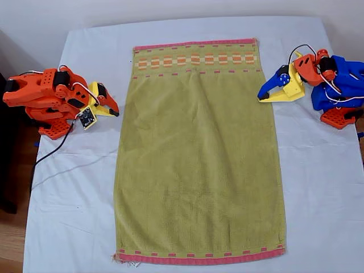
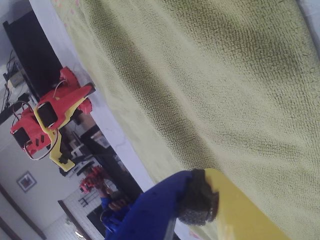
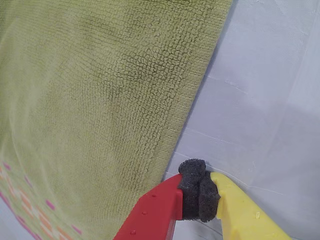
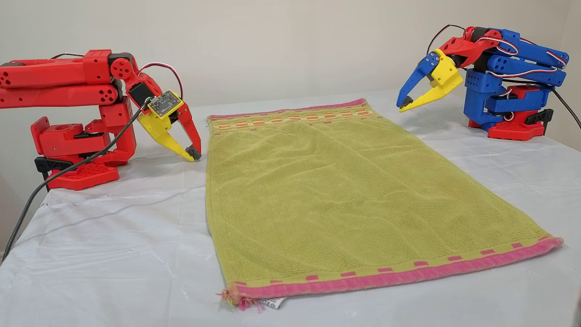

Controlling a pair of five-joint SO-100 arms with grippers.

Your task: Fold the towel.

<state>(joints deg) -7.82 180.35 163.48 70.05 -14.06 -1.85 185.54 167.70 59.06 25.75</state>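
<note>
The towel [image 1: 199, 159] lies flat and unfolded on the white sheet, an olive-green rectangle with pink hems at both ends and an orange-and-cream check band at the far end [image 4: 295, 119]. My first gripper [image 1: 263, 98], blue and yellow, hovers shut just off the towel's long edge at the exterior view's right, near the check band. Its foam pads meet over the towel [image 2: 225, 75] edge. My second gripper [image 1: 115, 112], red and yellow, is shut beside the opposite long edge, its pads [image 3: 199, 192] pressed together just over the sheet next to the towel [image 3: 100, 100]. Neither holds anything.
The white sheet [image 1: 318, 187] covers the whole table. The red arm's base [image 4: 77, 172] and a black cable [image 1: 54, 151] sit at the exterior view's left. The blue arm's base [image 4: 513, 122] stands at its right. The table's edges run close to both bases.
</note>
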